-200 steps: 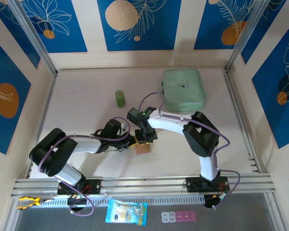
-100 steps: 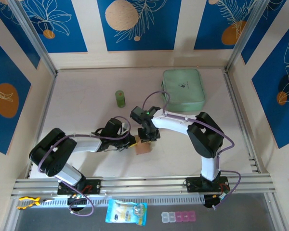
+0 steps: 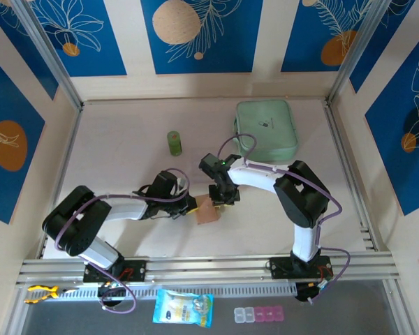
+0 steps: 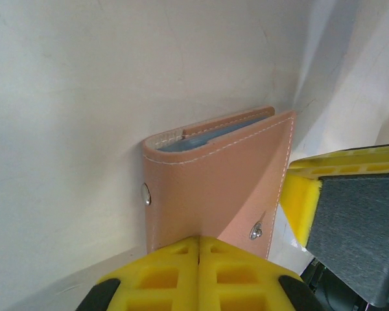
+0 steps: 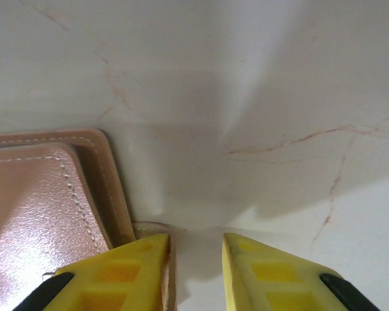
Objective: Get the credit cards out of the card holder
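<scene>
The smooth, stitched, pinkish-tan leather-like card holder [image 4: 217, 178], folded flat on the pale table [image 3: 126, 153], is touched by the closed left gripper [image 4: 199, 243], while the right gripper [image 5: 194, 243] is seen slightly parted just beside it.

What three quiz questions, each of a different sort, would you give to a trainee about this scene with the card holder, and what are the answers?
1. Short answer: how do the fingers of the right claw stand?
2. Which claw is shut against the card holder? A. left claw B. right claw C. both
3. True or false: the green pouch lies apart from the card holder.
Key: 1. Slightly apart, at the card holder's edge. 2. A. 3. True.
</scene>
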